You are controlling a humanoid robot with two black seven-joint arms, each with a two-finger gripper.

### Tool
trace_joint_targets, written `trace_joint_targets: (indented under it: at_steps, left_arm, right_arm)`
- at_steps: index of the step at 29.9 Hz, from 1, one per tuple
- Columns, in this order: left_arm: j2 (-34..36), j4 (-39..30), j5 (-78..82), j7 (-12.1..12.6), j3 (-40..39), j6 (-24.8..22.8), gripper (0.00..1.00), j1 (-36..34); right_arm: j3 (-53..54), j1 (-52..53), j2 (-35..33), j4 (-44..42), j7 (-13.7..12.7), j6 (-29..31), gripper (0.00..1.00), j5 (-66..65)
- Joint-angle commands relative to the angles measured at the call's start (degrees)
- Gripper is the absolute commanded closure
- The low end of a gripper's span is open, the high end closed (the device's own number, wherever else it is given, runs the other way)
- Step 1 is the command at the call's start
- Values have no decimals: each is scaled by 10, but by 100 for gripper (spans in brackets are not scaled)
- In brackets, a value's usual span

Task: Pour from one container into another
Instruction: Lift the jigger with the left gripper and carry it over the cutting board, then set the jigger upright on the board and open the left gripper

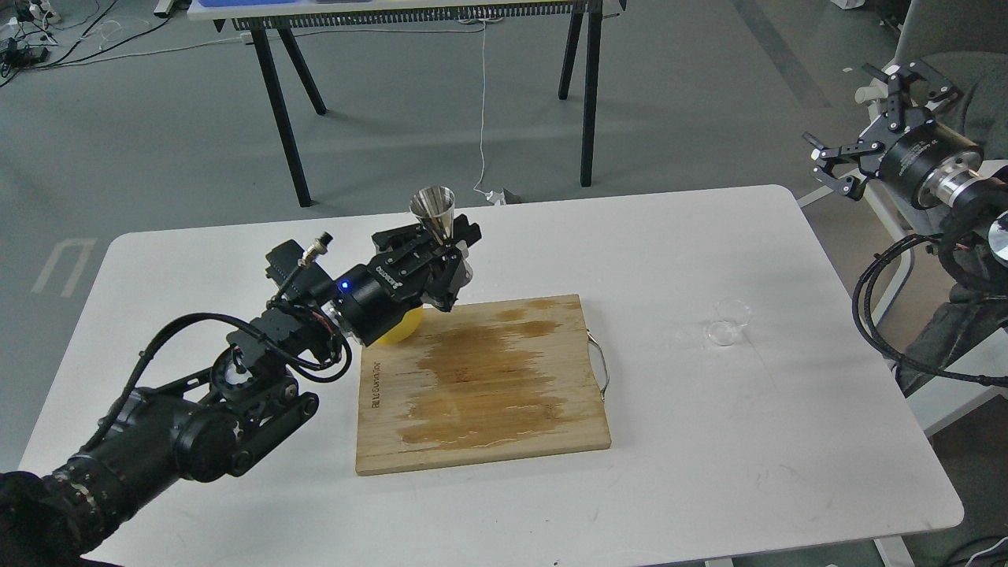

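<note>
My left gripper (441, 248) is shut on the shiny steel jigger (434, 209), holding it upright above the far left corner of the wooden cutting board (482, 383). The jigger's upper cone stands clear above the fingers; its lower half is hidden between them. The tiny clear glass cup (729, 320) rests on the white table (709, 472) to the right of the board, far from both grippers. My right gripper (870, 110) hangs open in the air beyond the table's far right corner, with nothing in it.
A yellow lemon (398, 326) lies at the board's far left corner, mostly hidden behind my left arm. The board has a wet stain and a metal handle (602, 366) on its right side. A black-legged table (429, 47) stands on the floor beyond.
</note>
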Motion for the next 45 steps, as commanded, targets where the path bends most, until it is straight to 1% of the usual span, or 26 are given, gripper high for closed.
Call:
trace_joint_targets:
  at_steps: [1,8,11,14,20,21,25,30,36,38,41,43,45]
  left_arm:
    - [-40,35,21,0,3,0,99,22]
    - [-84,88,32,0,13,0,99,31]
    - [-87,118,32,0,19,0,98,31]
    - [-87,134,31,0,26,0,98,31]
    - [-87,153,32,0,29,0,92,32]
    - [-87,153,32,0,29,0,91,32]
    - [-87,153,32,0,29,0,81,36]
    - [-87,148,32,0,46,0,77,36]
    - [-87,148,32,0,48,0,71,37]
    - [-87,148,31,0,48,0,66,37]
    - [-87,148,31,0,48,0,56,38]
    - [-87,148,31,0,48,0,54,38]
    - [-87,148,31,0,48,0,48,38]
  right_arm:
    - [-7,-23,1,-2,-1,0,2,-1]
    - [-13,-61,2,-2,0,0,2,-1]
    - [-11,-66,2,-1,0,0,2,-1]
    - [-7,-68,2,-1,0,0,2,-1]
    - [-5,-66,2,0,1,0,2,-1]
    - [-4,-66,2,-1,1,0,2,-1]
    - [-4,-65,3,-1,1,0,2,-1]
    - [-4,-66,4,-1,2,0,2,-1]
    - [-3,-65,3,-1,3,0,2,-1]
    - [-3,-65,3,-1,3,0,2,-1]
    - [-3,-65,3,-1,3,0,2,-1]
    - [-3,-65,4,-1,3,0,2,-1]
    - [-3,-65,4,-1,3,0,2,-1]
